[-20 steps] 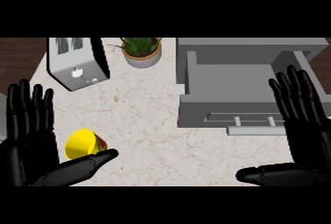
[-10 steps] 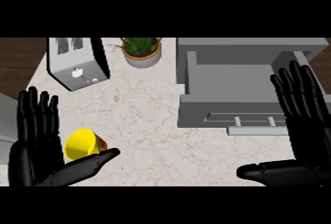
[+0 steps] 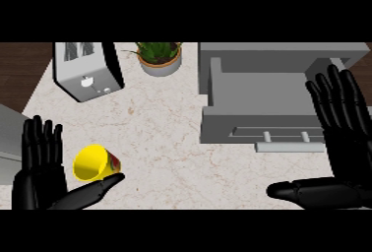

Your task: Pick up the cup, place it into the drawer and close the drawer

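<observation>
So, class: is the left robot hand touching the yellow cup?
Cannot tell. In the head view the left robot hand has its thumb overlapping the yellow cup from below, but contact isn't plainly shown.

The yellow cup (image 3: pixel 94 163) stands upright on my desk (image 3: pixel 167 142), its open mouth turned up, a red mark on its outer wall. The grey drawer (image 3: pixel 269 98) stands pulled open well to its right, handle at the front.

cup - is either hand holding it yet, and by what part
Nothing is held. The yellow cup stands upright between the open left hand's fingers and thumb, not gripped. The right hand is open too.
</observation>
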### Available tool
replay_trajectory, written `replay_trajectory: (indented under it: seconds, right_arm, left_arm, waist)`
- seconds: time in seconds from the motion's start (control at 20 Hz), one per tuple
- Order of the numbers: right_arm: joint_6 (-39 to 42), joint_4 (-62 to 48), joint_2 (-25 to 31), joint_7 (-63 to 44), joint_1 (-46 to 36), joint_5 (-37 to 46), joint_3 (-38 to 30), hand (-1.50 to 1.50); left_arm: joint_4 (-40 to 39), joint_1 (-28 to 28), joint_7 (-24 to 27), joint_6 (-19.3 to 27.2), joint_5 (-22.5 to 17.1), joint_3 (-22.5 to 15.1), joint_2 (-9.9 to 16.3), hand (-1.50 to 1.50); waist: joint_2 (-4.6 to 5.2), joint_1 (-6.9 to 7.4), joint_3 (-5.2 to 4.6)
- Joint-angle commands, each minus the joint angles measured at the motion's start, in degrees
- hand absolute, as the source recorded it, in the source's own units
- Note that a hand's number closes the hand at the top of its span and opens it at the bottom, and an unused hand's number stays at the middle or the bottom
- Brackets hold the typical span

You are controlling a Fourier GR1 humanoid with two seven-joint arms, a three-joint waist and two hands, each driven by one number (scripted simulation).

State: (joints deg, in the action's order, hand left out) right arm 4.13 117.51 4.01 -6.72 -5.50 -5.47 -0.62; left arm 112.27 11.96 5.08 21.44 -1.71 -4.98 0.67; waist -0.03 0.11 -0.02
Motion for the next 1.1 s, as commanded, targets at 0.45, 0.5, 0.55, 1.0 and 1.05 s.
replay_trajectory:
  seconds: [0.45, 0.5, 0.55, 1.0, 1.05]
  right_arm:
    - [1.23, 0.41, 0.74, -2.16, -0.82, -1.17, -0.51, -1.5]
    - [1.42, 1.42, -1.09, 1.11, 3.89, 0.35, 1.82, -1.5]
    - [2.29, -3.09, 0.59, 1.78, -0.33, -2.0, -1.9, -1.5]
    - [0.61, 4.87, -1.36, -1.62, 3.04, -0.57, 1.11, -1.5]
    - [1.35, 2.09, 1.31, -4.74, -2.24, -2.84, -1.87, -1.5]
  left_arm:
    - [-13.65, 0.7, 10.1, -4.61, -6.88, 9.59, 2.2, -1.5]
    - [-18.0, 3.0, 15.72, -4.63, -5.35, 6.17, -0.62, -1.5]
    - [-15.59, 6.36, 15.98, -6.11, -5.92, 5.71, -0.63, -1.5]
    - [-25.57, 2.87, 20.3, -10.21, -8.88, 10.65, 0.98, -1.5]
    - [-32.12, 0.6, 24.97, -10.79, -8.79, 11.44, 0.17, -1.5]
  waist:
    - [0.01, 0.01, 0.01]
    - [0.0, -0.08, 0.01]
    - [0.01, 0.13, 0.01]
    - [-0.02, -0.06, 0.01]
    - [0.03, -0.04, -0.01]
